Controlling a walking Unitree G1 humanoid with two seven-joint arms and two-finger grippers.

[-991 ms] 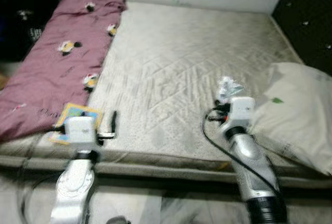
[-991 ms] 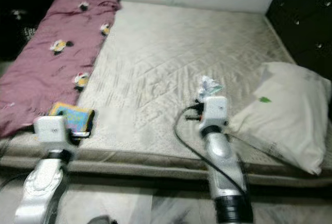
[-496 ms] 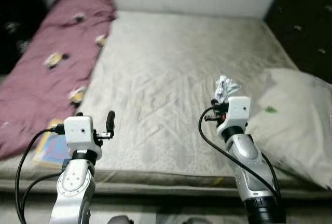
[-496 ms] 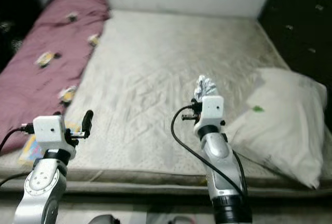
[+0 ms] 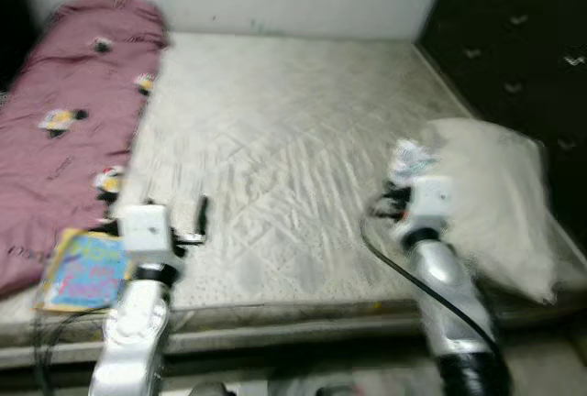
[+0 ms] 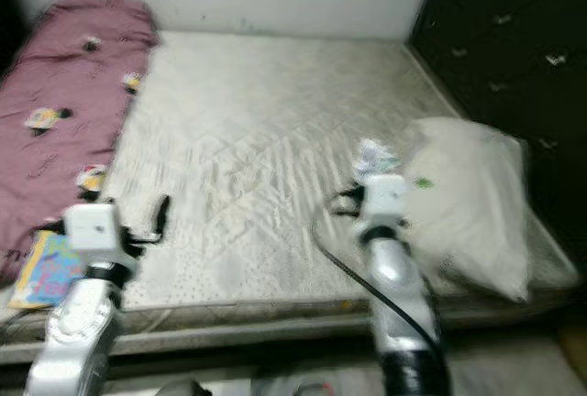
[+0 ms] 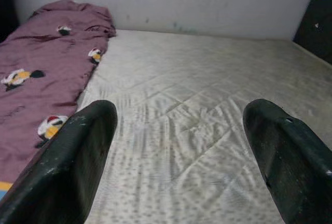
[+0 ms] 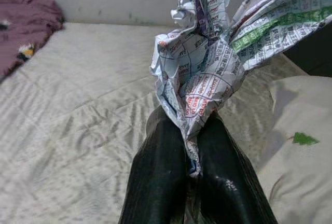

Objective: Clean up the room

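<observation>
Pinching crumpled printed paper (image 8: 207,63), right tool (image 8: 194,167) above mattress (image 5: 275,139); left tool (image 7: 181,151) spread.

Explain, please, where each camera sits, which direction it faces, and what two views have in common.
Left eye view: on the head, facing forward and down at the mattress; both silver arms show.
Right eye view: the same scene from the other eye.
Left wrist view: on the left wrist, facing along the open left gripper across the mattress toward the wall, the purple blanket off to the left.
Right wrist view: on the right wrist, facing along the right gripper, shut on crumpled paper.
Shared: both wrist views show mattress, blanket and wall.
</observation>
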